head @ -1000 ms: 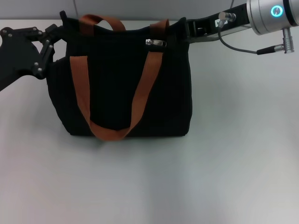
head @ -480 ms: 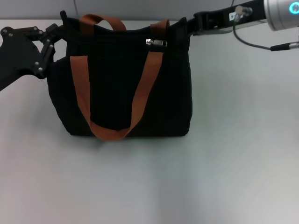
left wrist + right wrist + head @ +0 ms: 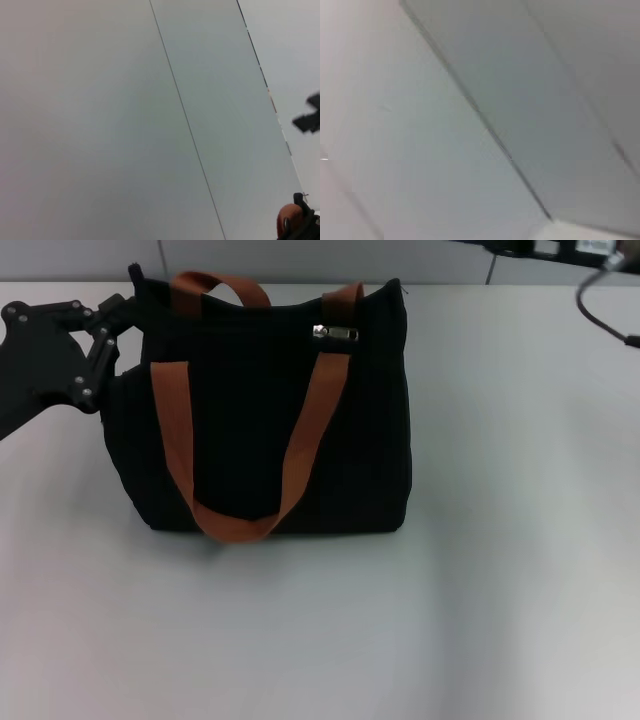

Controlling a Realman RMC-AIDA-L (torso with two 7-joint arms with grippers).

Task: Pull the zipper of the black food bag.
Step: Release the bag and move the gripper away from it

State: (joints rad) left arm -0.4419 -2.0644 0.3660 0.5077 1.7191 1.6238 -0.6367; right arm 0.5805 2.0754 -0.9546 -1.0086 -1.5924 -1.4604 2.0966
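- Table (image 3: 500, 570): pale grey; you have one item standing on it, toward the far left of the work area.
- Black food bag (image 3: 250, 440): upright, boxy, its left upper corner right against your left claw. One brown-orange strap loop hangs down the near face.
- Left claw (image 3: 128, 308): at the bag's top left corner, touching the fabric there. It looks pinched on that corner; the fingertips merge with the black cloth, but it is closed on it.
- Right claw: out of the head view; only a bit of its black body and cable (image 3: 605, 310) shows at the top right edge, well apart from the bag. Its wrist camera shows bare surface only.
- Zipper (image 3: 334, 332): small silver slider on the rim, well to the right of your left claw, near the strap's right top.
- Step in hand, judged: left side bracing the bag; the pull itself over, the right claw off the bag.
- Next move, judged: draw the right claw back, clear of the bag, and open the left claw to let go of the corner. Small tab; expect an easy miss.
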